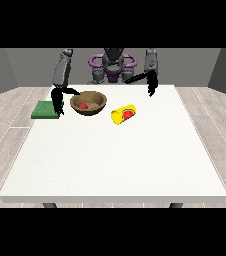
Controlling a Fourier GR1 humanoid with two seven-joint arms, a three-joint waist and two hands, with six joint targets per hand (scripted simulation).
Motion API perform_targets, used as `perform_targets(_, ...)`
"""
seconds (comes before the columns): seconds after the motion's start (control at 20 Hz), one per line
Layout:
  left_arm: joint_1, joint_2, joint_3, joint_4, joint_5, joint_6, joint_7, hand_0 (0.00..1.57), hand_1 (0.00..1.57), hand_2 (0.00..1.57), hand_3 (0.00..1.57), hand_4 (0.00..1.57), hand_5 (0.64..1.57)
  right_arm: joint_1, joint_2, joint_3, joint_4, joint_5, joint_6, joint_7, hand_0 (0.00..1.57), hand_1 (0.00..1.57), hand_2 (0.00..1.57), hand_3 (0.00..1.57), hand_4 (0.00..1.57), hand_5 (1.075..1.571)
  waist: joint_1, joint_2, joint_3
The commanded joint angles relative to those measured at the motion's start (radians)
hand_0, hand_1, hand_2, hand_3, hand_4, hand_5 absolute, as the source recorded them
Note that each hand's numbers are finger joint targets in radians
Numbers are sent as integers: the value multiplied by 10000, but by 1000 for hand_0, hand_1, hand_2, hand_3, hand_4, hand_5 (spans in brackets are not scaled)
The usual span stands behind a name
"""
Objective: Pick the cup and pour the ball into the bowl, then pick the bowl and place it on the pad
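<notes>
A brown bowl [98, 100] stands at the table's back left with a red ball [83, 106] inside it. To its right a yellow cup [119, 116] lies on its side, with a red patch at its right end. A green pad [45, 110] lies at the table's left edge. The hand at the view's left [58, 102] hangs between pad and bowl, fingers pointing down and thumb stretched towards the bowl's left rim; it holds nothing. The hand at the view's right [152, 87] hangs open above the table's back, apart from the cup.
The white table [115, 160] stretches wide towards the camera in front of the bowl and cup. The robot's torso [113, 67] stands behind the back edge. Grey floor surrounds the table.
</notes>
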Motion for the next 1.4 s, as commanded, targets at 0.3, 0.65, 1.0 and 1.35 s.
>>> perform_targets(0.3, -803, 73, -429, -1066, -56, -583, 1201, 0, 0, 0, 0, 0, 1558, -101, 395, -343, 824, -212, -421, -372, 0, 0, 0, 0, 192, 1528, 874, 417, 86)
perform_targets(0.65, -220, -40, -335, -699, 72, -535, 920, 0, 0, 0, 0, 0, 1563, 6, 821, -233, 275, -316, -592, 153, 0, 0, 0, 0, 357, 1545, 683, -55, 72)
perform_targets(1.0, 1067, 316, -128, -819, 402, -947, 537, 0, 0, 0, 0, 0, 1565, 17, 1313, 5, 599, -314, -1267, 921, 0, 0, 0, 0, 354, 1546, 586, -979, 74)
perform_targets(1.35, -52, 598, 96, -938, 686, -1369, 985, 0, 0, 0, 0, 0, 1568, 125, 1057, 443, 1115, 747, -3192, 1578, 1571, 1571, 1571, 1571, 1053, 1550, 1054, -267, 69)
